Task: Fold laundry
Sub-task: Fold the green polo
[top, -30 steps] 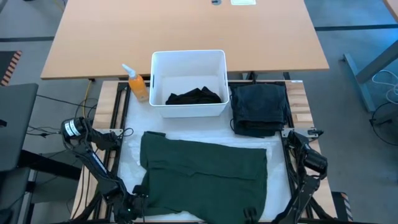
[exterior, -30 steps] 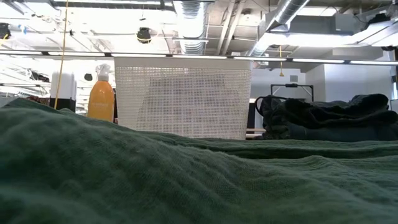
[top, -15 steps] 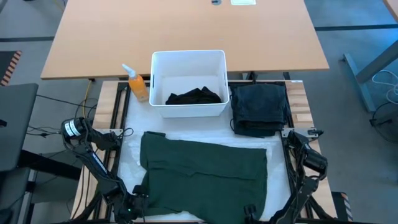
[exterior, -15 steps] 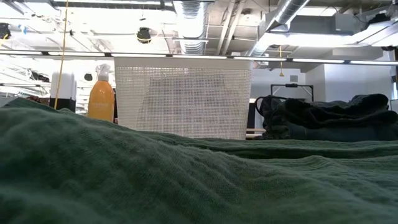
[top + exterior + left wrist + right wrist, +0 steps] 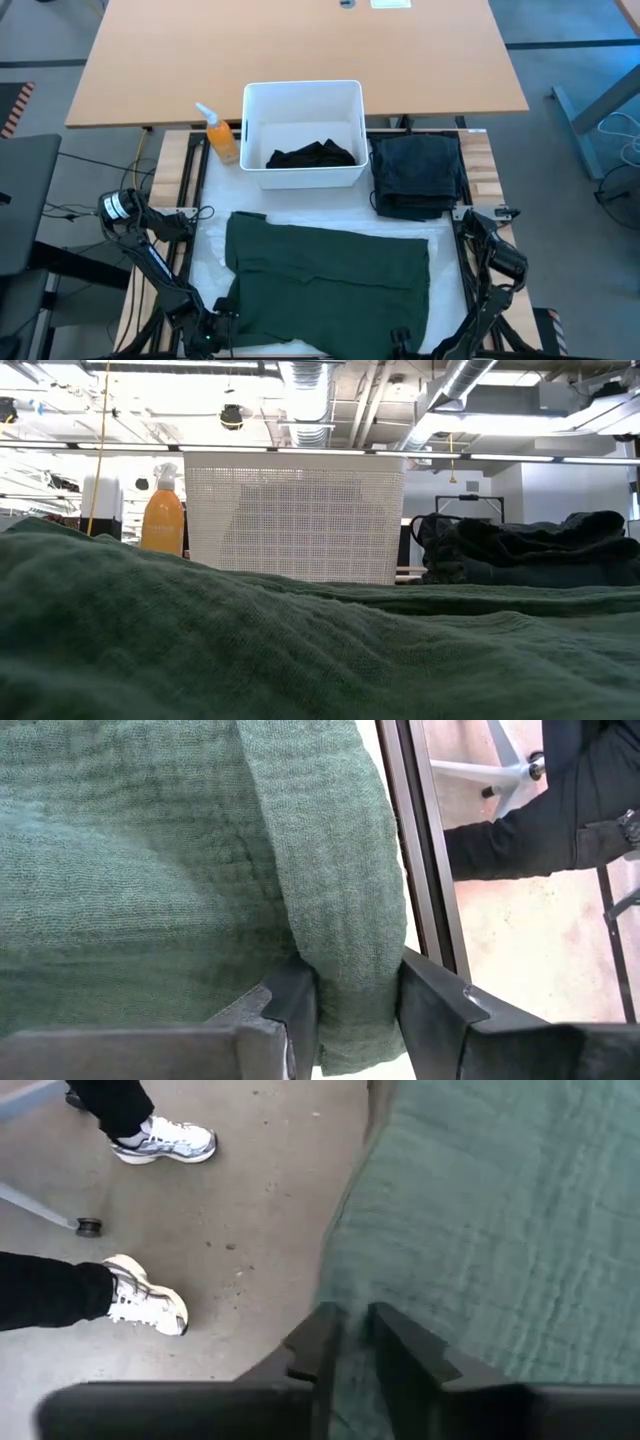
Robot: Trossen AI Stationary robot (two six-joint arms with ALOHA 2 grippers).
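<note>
The dark green shirt (image 5: 330, 275) lies spread flat on the table's near half and fills the foreground of the low view (image 5: 300, 650). My left gripper (image 5: 213, 335) is at its near left corner, shut on a fold of it (image 5: 350, 1020). My right gripper (image 5: 399, 340) is at the shirt's near edge toward the right, its fingers close together with green cloth between them (image 5: 352, 1355). Black clothing (image 5: 315, 155) lies in the white bin (image 5: 302, 88). Dark folded trousers (image 5: 418, 175) rest on the table at the back right. My left gripper pinches a rolled fold at the shirt's near left edge (image 5: 345, 960) between its two fingers. It comes slanting down from the left side. The rest of the shirt lies flat on the table. My right gripper pinches the shirt's near edge (image 5: 350, 1385) between its two fingers, slanting down from the right side. One layer or several, I cannot tell. The shirt beyond the fingers lies flat.
An orange spray bottle (image 5: 220, 135) stands left of the bin. A person's legs and white shoes (image 5: 150, 1295) are on the floor just off the table's near edge, and a dark sleeve (image 5: 540, 825) shows there too. A large bare wooden table (image 5: 300, 50) lies beyond.
My right gripper has sunk a little onto the shirt's near edge. The shirt has not visibly shifted, and my left gripper has kept still.
</note>
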